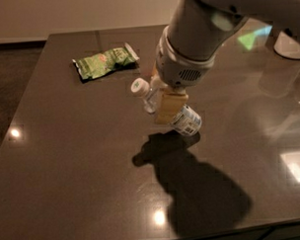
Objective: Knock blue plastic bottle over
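The blue plastic bottle (pixel 187 121) is clear with a white cap and a blue-and-white label. It leans steeply over the dark table (pixel 67 159), its cap (pixel 138 86) pointing up and left and its base low at the right, close above its own shadow. My gripper (pixel 167 107) comes down from the big white arm (pixel 196 36) at the upper right and covers the bottle's middle with its tan end. The part of the bottle behind it is hidden.
A green snack bag (pixel 106 61) lies at the back left of the table. A white object (pixel 290 44) stands at the far right. The table's front edge runs along the bottom of the view.
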Controlling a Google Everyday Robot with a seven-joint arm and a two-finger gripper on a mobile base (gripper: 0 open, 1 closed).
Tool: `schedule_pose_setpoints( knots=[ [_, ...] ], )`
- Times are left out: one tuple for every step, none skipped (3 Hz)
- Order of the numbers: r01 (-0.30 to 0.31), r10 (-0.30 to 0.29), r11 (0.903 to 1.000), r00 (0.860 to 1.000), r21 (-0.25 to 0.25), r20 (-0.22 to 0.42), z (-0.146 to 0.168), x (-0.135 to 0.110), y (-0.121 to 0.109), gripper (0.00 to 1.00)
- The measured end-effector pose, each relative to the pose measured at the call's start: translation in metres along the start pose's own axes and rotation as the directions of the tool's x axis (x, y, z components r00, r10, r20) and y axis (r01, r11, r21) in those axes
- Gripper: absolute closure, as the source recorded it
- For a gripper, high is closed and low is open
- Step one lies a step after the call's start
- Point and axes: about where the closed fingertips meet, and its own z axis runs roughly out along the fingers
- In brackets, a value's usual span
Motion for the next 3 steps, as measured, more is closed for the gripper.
schedule_pose_setpoints(
  knots=[
    [0.020, -0.020, 0.9997, 0.999, -0.015, -0.041, 0.010, -0.004, 0.004, 0.61],
    [0.036, -0.037, 0.9990, 0.998, -0.028, -0.059, 0.018, -0.011, 0.007, 0.38],
    [0.049, -0.051, 0.9979, 0.997, -0.043, -0.065, 0.025, -0.016, 0.011, 0.15]
  ],
)
